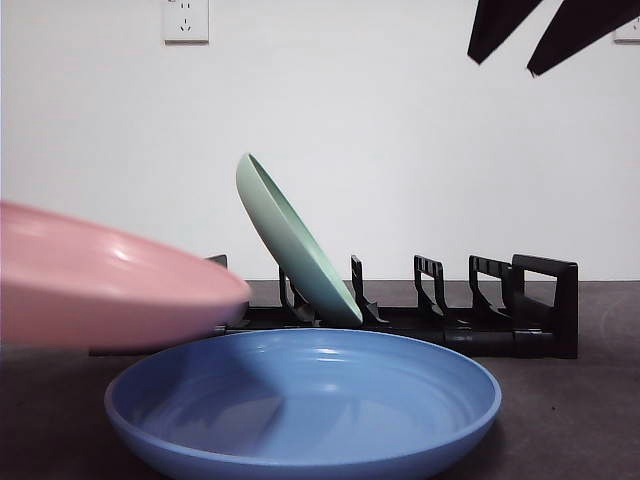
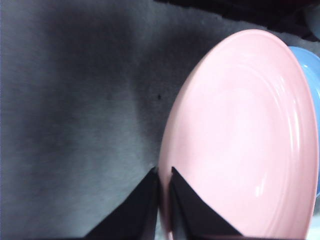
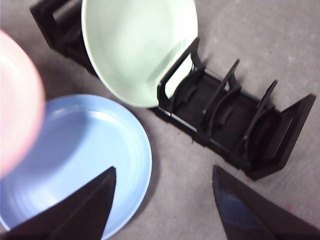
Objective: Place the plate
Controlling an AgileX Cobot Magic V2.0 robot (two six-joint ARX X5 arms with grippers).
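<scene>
A pink plate [image 1: 100, 285] hangs above the table at the left of the front view, held by its rim in my left gripper [image 2: 164, 175], whose jaws are shut on the edge of the pink plate [image 2: 245, 135]. A green plate [image 1: 295, 245] leans in a slot of the black rack [image 1: 480, 315]. A blue plate [image 1: 305, 400] lies flat on the table in front. My right gripper [image 3: 162, 175] is open, high above the rack and the blue plate [image 3: 80, 155], holding nothing; its tips [image 1: 540, 35] show at the top right.
The rack [image 3: 235, 115] has several free slots to the right of the green plate [image 3: 140, 47]. A dark grey table [image 2: 75, 110] spreads under everything. A white wall with a socket [image 1: 185, 20] stands behind.
</scene>
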